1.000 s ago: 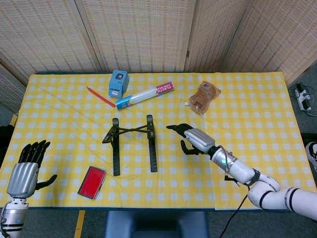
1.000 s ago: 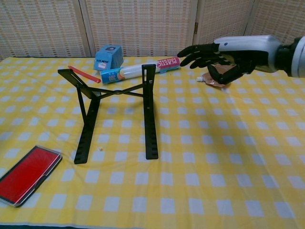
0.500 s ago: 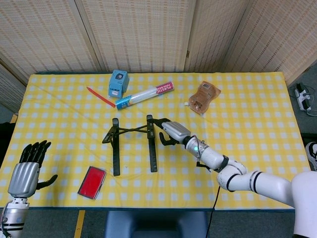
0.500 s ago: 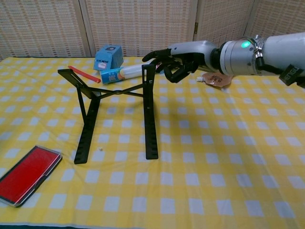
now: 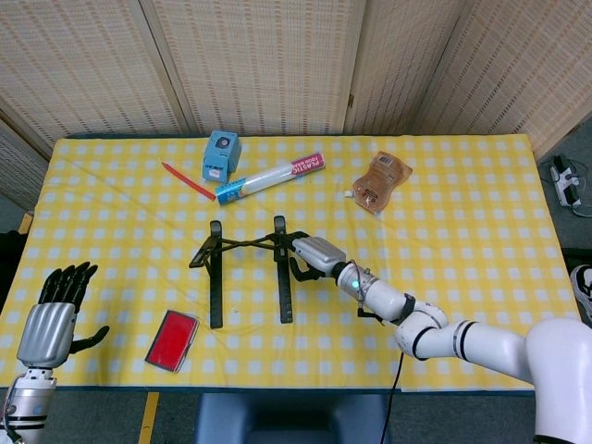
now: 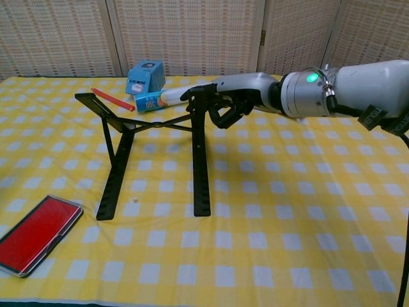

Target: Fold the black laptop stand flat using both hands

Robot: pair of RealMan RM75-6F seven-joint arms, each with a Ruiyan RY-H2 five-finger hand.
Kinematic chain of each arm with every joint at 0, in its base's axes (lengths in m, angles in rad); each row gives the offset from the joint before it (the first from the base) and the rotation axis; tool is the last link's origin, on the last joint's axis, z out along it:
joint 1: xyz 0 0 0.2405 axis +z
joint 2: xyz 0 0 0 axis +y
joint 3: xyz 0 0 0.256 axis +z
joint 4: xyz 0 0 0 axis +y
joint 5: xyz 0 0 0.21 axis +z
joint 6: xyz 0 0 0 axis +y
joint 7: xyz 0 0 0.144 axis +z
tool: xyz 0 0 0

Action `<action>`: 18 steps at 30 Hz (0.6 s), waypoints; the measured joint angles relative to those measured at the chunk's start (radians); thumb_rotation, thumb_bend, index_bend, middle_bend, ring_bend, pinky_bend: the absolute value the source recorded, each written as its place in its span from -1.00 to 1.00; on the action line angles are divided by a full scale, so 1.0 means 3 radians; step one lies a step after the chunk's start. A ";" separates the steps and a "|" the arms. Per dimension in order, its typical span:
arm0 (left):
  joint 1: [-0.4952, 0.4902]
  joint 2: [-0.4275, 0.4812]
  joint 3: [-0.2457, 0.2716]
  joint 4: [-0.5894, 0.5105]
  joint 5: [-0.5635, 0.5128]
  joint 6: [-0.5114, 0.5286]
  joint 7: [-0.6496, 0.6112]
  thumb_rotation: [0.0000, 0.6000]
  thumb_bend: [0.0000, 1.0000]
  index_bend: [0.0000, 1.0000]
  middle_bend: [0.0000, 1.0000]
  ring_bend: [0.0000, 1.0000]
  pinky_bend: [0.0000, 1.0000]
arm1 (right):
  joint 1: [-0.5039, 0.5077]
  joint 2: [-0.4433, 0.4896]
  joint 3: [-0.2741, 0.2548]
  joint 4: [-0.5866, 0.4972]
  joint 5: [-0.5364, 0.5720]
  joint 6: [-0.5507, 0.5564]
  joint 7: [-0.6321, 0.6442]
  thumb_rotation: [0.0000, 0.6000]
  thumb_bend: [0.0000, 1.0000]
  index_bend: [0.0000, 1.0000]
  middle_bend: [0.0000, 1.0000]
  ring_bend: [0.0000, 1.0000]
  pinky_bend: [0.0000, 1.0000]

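Note:
The black laptop stand [image 5: 215,282] [image 6: 117,167] stands unfolded at the middle of the yellow checked table [image 5: 481,277], its two rails joined by crossed bars. My right hand [image 5: 314,254] [image 6: 231,102] is at the raised far end of the right rail: its fingers lie across the rail's top and the thumb curls in below, without gripping that end. My left hand [image 5: 48,322] hovers at the table's near left corner, fingers spread and holding nothing, far from the stand. The chest view does not show it.
A red flat case [image 5: 172,339] [image 6: 35,233] lies near the front edge, left of the stand. Behind the stand lie a blue box [image 5: 221,154] [image 6: 146,75], a roll of plastic wrap [image 5: 270,177], a red pen [image 5: 188,181] and a brown pouch [image 5: 380,181].
My right hand moved left from beside the stand onto the top of its right rail. The stand has shifted slightly left. The left hand stayed put.

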 measured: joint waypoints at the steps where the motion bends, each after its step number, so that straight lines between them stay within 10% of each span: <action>1: 0.0001 0.0000 0.0000 0.0004 -0.0005 -0.0001 -0.0004 1.00 -0.58 -0.86 -0.83 -0.86 -1.00 | -0.0014 0.0026 -0.0012 -0.0039 -0.0026 0.0006 0.0019 1.00 0.75 -1.00 -0.70 -0.76 -1.00; 18: -0.0028 -0.0033 0.0008 0.0037 0.0040 -0.0029 -0.0032 1.00 -0.58 -0.86 -0.83 -0.86 -1.00 | -0.0313 0.0593 -0.0433 -0.0752 -0.0722 0.0282 0.0534 1.00 0.75 -1.00 -0.70 -0.74 -1.00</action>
